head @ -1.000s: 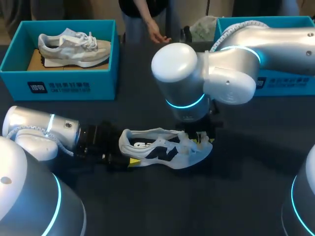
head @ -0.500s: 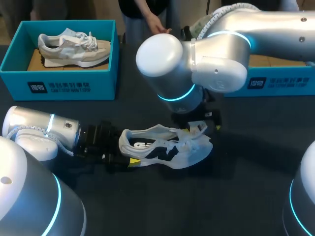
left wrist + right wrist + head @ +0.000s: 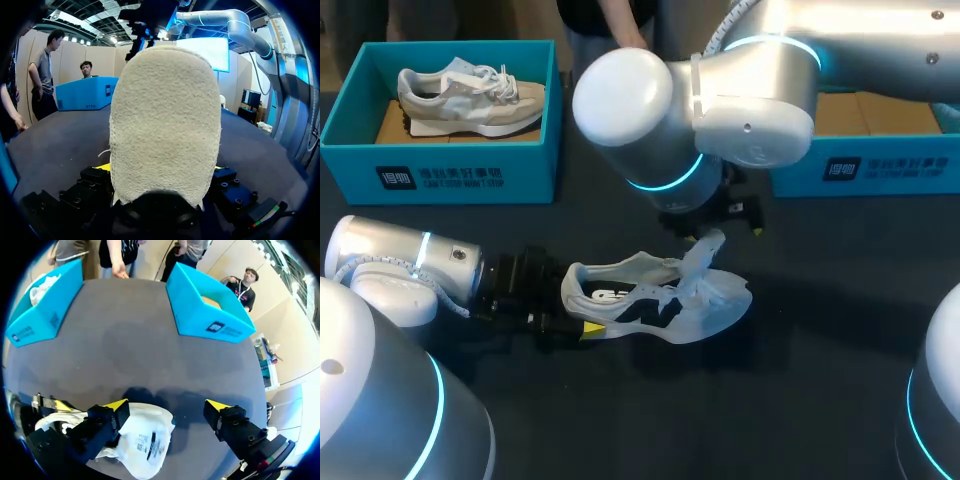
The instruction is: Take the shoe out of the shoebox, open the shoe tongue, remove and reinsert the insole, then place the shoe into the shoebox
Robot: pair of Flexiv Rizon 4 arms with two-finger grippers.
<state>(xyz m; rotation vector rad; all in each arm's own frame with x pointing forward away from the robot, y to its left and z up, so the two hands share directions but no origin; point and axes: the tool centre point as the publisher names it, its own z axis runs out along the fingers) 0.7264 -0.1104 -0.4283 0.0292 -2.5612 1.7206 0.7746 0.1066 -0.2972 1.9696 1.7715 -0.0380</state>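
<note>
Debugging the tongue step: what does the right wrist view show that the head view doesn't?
Only right wrist: the tongue close up beside one finger. Only head: the whole shoe seen side-on with its tongue raised, and the left arm at its heel. Both: the right gripper open, its yellow tips apart, the shoe on the table, the shoebox holding a second shoe, and the other shoebox.

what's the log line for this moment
left hand: shut on shoe heel | right hand: open over tongue | shoe: on table
</note>
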